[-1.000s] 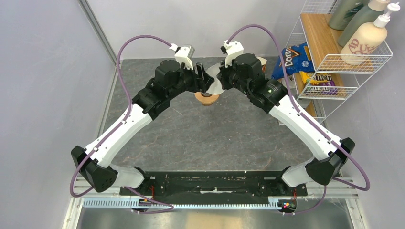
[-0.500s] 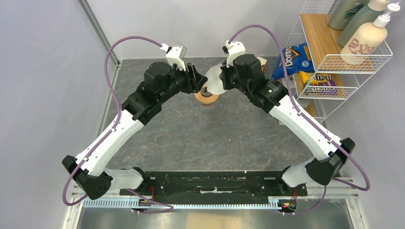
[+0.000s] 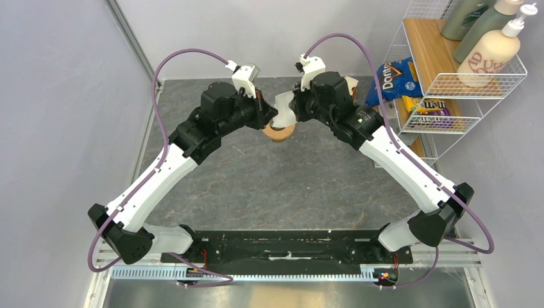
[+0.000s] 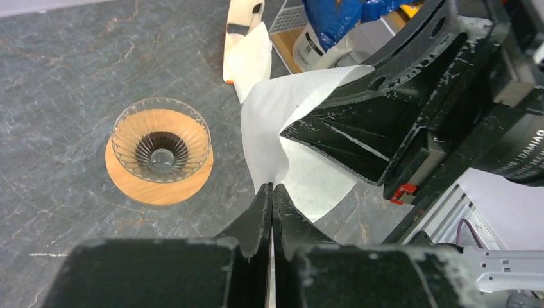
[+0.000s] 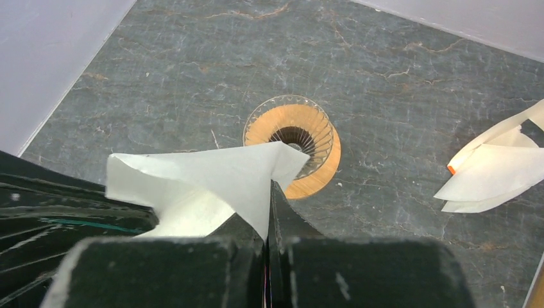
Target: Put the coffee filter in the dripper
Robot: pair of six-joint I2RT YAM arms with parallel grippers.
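Observation:
The coffee filter (image 4: 277, 122) is a white paper cone held in the air between both grippers, its mouth partly spread. My left gripper (image 4: 271, 187) is shut on one edge of the paper. My right gripper (image 5: 269, 186) is shut on the opposite edge (image 5: 212, 176). The dripper (image 4: 161, 142), ribbed clear glass on an orange-tan wooden ring (image 4: 151, 188), stands on the table below and to one side of the filter. From above, both grippers (image 3: 272, 116) (image 3: 294, 108) meet over the dripper (image 3: 278, 133), with the filter (image 3: 284, 104) between them.
Spare white filters (image 5: 494, 168) lie on the dark stone table (image 3: 289, 186) behind the dripper. A wire shelf (image 3: 449, 83) at the right holds bottles (image 3: 491, 48), a blue chip bag (image 3: 391, 80) and a candy packet. A grey wall runs along the left.
My left gripper swung in toward the filter and went from open to shut on its free edge. The right gripper kept its hold and barely moved.

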